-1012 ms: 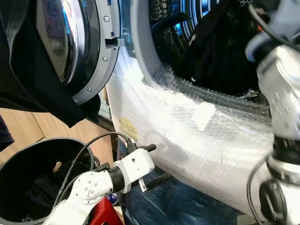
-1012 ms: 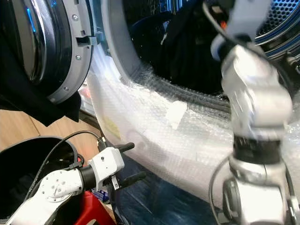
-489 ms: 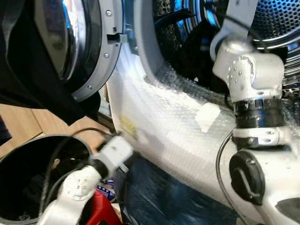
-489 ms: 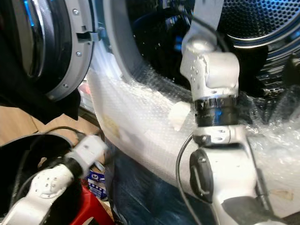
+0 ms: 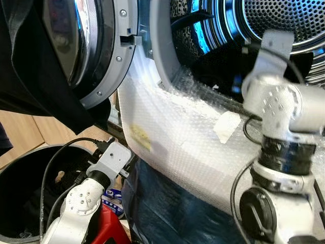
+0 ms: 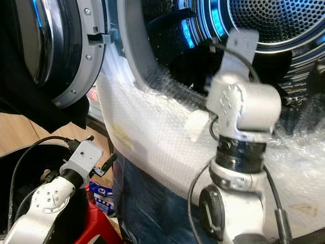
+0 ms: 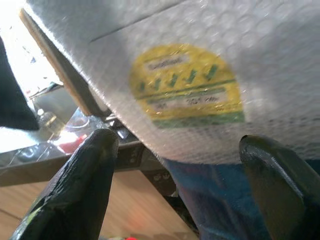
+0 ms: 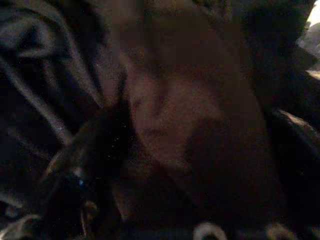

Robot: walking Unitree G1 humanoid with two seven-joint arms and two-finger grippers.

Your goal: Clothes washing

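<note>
Left eye view, machine: washing machine (image 5: 167,137) with its front wrapped in bubble wrap (image 5: 177,127); door (image 5: 86,51) swung open on the robot's left; perforated drum (image 5: 274,20) lit blue.
Left eye view, clothes: dark clothes (image 5: 218,66) lie low inside the drum mouth, behind the wrapped rim; a black garment (image 5: 30,76) hangs over the open door.
Left eye view, right arm: silver right arm (image 5: 277,132) rises in front of the machine, its forearm reaching over the rim into the drum.
Left eye view, left arm: left arm (image 5: 81,203) low beside the machine front, above a dark round basket (image 5: 25,203) holding dark cloth.
Right eye view: same scene; a piece of tape (image 6: 195,124) sits on the wrap just beside the right arm.
Left wrist view, fingers: left gripper (image 7: 175,165) with both black fingers (image 7: 80,185) spread wide, nothing between them; a yellow-green sticker (image 7: 187,85) under the wrap lies just beyond the tips.
Right wrist view, fingers: very dark; right gripper (image 8: 85,175) is a blurred black shape against folds of dark cloth (image 8: 190,115). Cannot tell whether its fingers are spread or pinching the cloth.
</note>
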